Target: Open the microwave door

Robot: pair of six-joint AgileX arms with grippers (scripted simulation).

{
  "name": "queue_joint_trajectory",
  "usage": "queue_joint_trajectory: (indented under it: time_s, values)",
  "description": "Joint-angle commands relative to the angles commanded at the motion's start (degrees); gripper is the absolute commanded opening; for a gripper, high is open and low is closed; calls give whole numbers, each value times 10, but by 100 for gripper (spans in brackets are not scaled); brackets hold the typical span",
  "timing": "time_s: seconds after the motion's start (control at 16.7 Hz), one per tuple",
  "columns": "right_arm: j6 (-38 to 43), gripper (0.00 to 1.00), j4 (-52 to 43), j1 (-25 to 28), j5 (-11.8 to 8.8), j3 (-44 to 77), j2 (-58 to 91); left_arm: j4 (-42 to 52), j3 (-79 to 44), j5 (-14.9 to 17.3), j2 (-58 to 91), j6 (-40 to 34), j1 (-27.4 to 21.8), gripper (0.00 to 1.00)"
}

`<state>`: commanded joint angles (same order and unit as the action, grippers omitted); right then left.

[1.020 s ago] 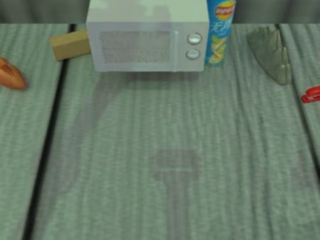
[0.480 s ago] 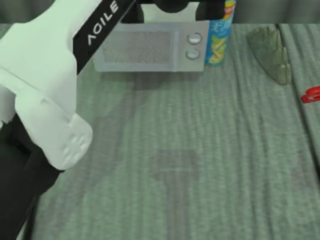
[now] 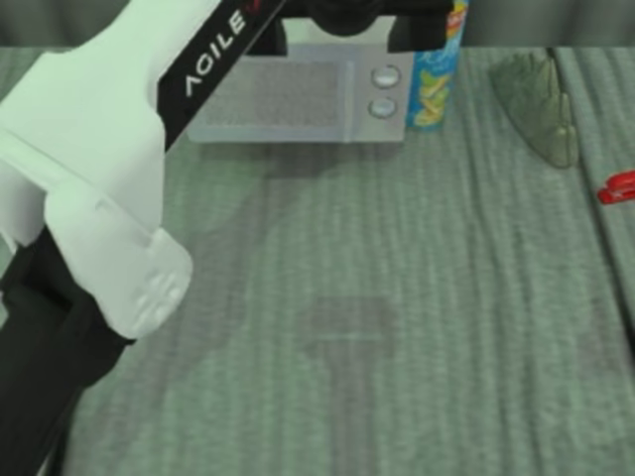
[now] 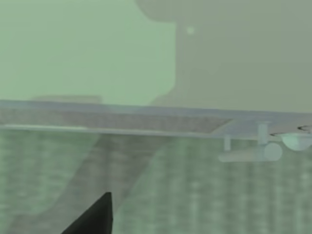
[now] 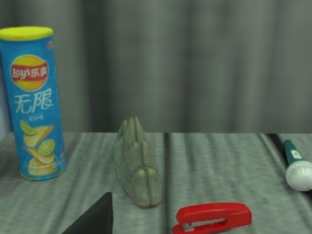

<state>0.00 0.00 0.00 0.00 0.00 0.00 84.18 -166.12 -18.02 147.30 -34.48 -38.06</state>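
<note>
The white microwave [image 3: 298, 127] stands at the back of the table, with its two silver knobs [image 3: 385, 76] on the right of its front. Its door [image 3: 283, 99], with the grey mesh window, lies flush and shut. My left arm [image 3: 99, 178] reaches from the lower left up over the microwave's top, and the dark left gripper [image 3: 347, 12] is above the microwave's upper edge. In the left wrist view the door [image 4: 112, 119] shows as a thin, steeply seen strip, with a silver knob [image 4: 251, 153] jutting out. My right arm is out of the top view, parked.
A blue chips can [image 3: 437, 84] stands tight against the microwave's right side. A grey-green ridged object [image 3: 541, 109] and a red stapler [image 3: 617, 186] lie at the right. The right wrist view also shows a blue-handled, white-headed tool [image 5: 297, 170]. The left arm hides the table's left side.
My left arm, absent a second ago, has swung in over the table's left side and the microwave's top, then shifted slightly right. The microwave door has not moved.
</note>
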Motion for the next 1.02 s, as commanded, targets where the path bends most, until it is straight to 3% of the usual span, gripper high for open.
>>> queue_joint_trajectory:
  time_s: [0.42,0.72,1.02]
  values:
    - [0,100,0,0,0,0,0,-116,66,11,40,23,23,100]
    - [0,100,0,0,0,0,0,-124,72,12,44,25,25,100]
    - [0,100,0,0,0,0,0,-124,72,12,44,25,25,62]
